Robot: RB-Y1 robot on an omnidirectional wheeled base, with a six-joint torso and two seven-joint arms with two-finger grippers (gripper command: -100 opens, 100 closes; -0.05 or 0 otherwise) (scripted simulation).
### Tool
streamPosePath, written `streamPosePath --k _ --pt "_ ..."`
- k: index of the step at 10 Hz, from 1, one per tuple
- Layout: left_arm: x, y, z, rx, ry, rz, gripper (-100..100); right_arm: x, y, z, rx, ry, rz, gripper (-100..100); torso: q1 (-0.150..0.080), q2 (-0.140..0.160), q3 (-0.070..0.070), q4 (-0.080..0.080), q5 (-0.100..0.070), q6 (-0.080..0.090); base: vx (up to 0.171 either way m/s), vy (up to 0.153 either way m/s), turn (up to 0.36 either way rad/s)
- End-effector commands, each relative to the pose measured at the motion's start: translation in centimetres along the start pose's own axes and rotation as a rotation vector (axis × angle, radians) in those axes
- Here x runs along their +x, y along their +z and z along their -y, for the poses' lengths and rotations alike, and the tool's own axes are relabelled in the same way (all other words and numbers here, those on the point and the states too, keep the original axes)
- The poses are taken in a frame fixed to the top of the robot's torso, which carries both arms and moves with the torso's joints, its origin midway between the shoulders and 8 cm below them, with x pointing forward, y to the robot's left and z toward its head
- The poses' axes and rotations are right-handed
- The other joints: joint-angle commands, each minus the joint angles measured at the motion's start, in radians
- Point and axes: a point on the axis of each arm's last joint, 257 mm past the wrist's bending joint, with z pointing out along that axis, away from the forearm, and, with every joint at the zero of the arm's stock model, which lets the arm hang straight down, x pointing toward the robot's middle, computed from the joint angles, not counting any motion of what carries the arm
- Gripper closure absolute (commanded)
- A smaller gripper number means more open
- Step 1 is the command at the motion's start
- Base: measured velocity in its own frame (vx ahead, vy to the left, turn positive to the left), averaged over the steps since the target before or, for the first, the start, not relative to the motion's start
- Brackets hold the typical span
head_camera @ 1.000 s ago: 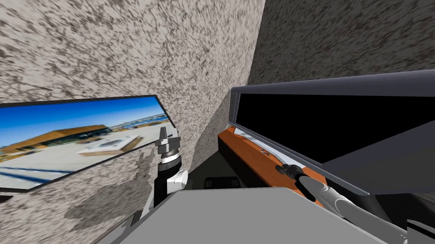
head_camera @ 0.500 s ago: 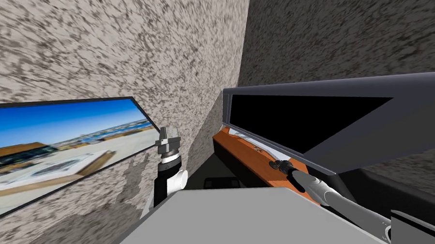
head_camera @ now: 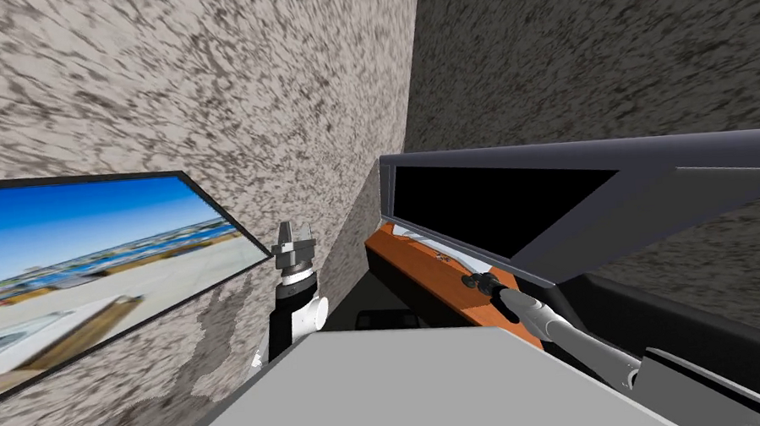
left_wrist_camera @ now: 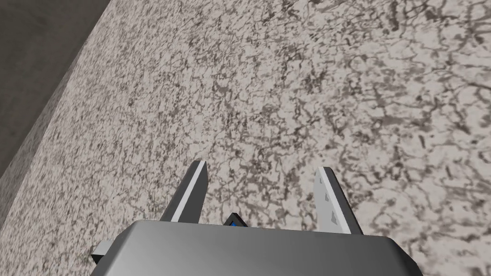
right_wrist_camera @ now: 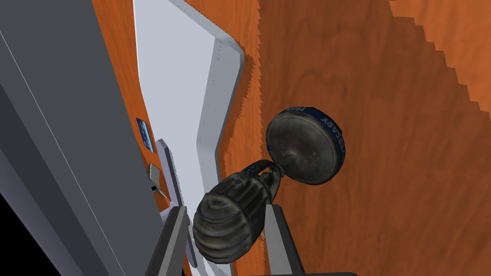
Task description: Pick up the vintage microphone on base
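Note:
The microphone [right_wrist_camera: 230, 230] has a dark, ribbed metal head and a round dark base [right_wrist_camera: 307, 146] with a blue band of lettering. It shows over an orange-brown wooden top [right_wrist_camera: 383, 143]. My right gripper [right_wrist_camera: 224, 211] has one finger on each side of the ribbed head, not yet pressing it. In the head view that gripper [head_camera: 473, 282] reaches over the wooden top [head_camera: 412, 259] just below a dark screen [head_camera: 488, 206]. My left gripper [head_camera: 293, 230] is raised near the speckled wall, its fingers [left_wrist_camera: 328, 191] apart with nothing between them.
A white angled foot [right_wrist_camera: 192, 96] of the grey-framed screen [right_wrist_camera: 57, 120] lies on the wood right beside the microphone. Speckled walls meet in a corner behind the cabinet. A framed landscape picture [head_camera: 76, 247] hangs on the wall at the left.
The whole head view has swung, so the picture and the screen have slid leftward. My right gripper stays at the wooden top under the screen. The left arm holds its pose.

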Motion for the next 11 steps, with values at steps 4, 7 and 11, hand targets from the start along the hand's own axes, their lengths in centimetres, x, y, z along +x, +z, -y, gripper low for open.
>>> streamPosePath --k 4,7,11 --pt "0.0 0.0 0.0 0.000 0.000 0.000 0 -5.3 0.7 0.5 -0.018 -0.073 0.097 100 0.000 0.001 0.000 0.000 0.000 -0.002 0.055 0.025 -0.262" --pt "0.0 0.0 0.0 0.000 0.000 0.000 0 -5.3 0.7 0.5 -0.017 -0.100 0.097 100 0.000 0.002 0.001 0.001 0.001 -0.003 0.025 0.012 -0.019" --pt "0.0 0.0 0.0 0.000 0.000 0.000 0 -9.8 1.2 1.1 -0.019 -0.164 0.178 100 0.001 0.003 0.002 0.001 0.001 -0.002 0.037 0.017 -0.219"
